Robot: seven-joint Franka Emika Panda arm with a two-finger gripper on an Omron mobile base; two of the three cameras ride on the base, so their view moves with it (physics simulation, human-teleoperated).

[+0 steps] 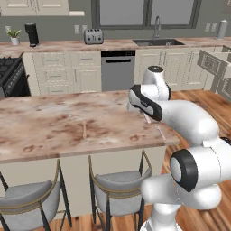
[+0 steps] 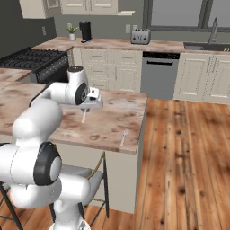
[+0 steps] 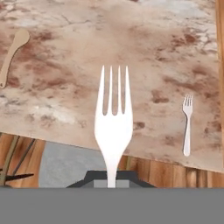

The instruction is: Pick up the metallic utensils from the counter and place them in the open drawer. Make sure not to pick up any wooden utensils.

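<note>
Fork (image 3: 113,127) in fingers (image 3: 112,177) above counter (image 3: 144,57)

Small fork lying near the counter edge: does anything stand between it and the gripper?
Nothing lies on the counter between them; the small fork has bare stone around it. But the gripper holds another fork, so it is not free. The wooden spoon lies on the other side.
</note>
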